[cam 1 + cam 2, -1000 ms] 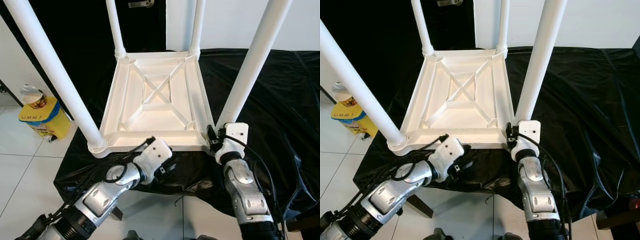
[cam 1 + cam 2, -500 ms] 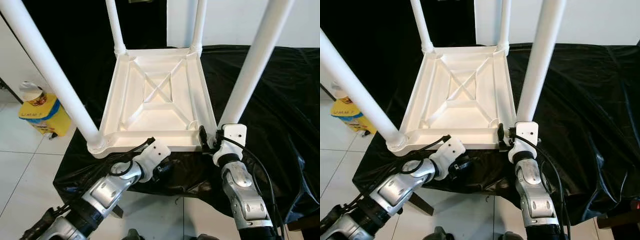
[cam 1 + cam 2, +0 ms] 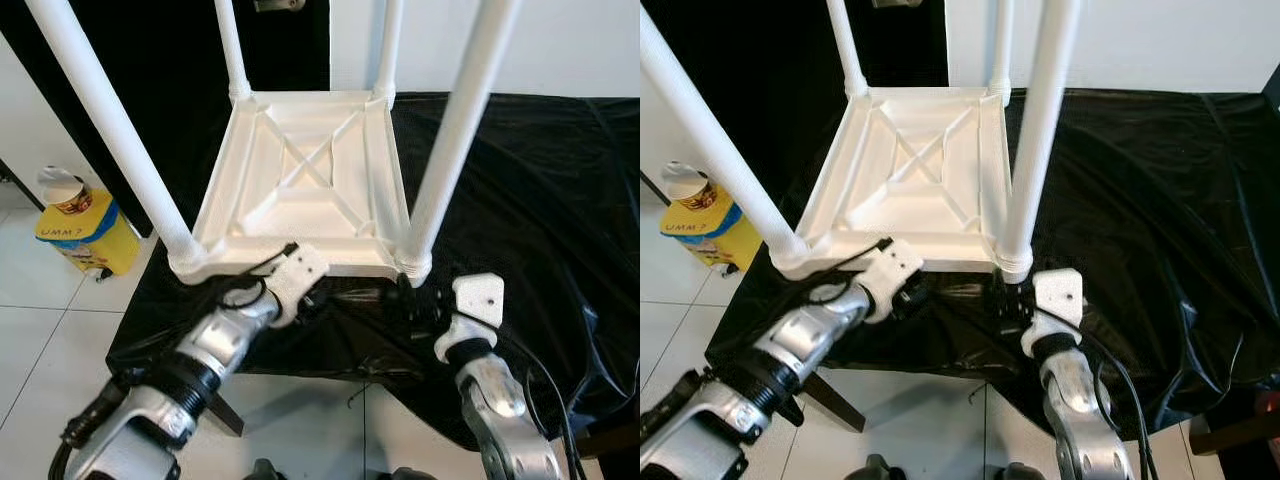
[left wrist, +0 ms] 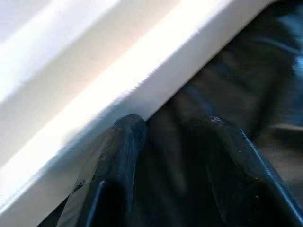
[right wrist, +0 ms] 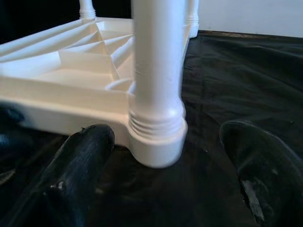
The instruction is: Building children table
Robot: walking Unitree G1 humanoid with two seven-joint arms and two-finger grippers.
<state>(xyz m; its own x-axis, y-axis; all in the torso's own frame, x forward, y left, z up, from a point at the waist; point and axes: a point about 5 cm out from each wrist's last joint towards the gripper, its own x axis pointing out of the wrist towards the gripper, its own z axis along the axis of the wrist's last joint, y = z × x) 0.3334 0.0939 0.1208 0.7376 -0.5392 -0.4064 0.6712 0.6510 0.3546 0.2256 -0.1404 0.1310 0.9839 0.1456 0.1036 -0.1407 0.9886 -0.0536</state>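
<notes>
On the black-draped surface [image 3: 520,180] the table [image 3: 305,190] lies inverted, all four legs apparently seated, righting outstanding; left hand [image 4: 163,142], narrow, touches its 6 o'clock rim; right hand [image 5: 165,156], wide, straddles the 5 o'clock leg [image 5: 156,85].

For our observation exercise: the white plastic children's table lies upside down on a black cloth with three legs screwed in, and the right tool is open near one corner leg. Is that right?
Not quite: the white plastic children's table has four legs fitted, not three, as the left eye view shows. It does lie upside down on the black cloth, and the right tool is open near a corner leg.
</notes>
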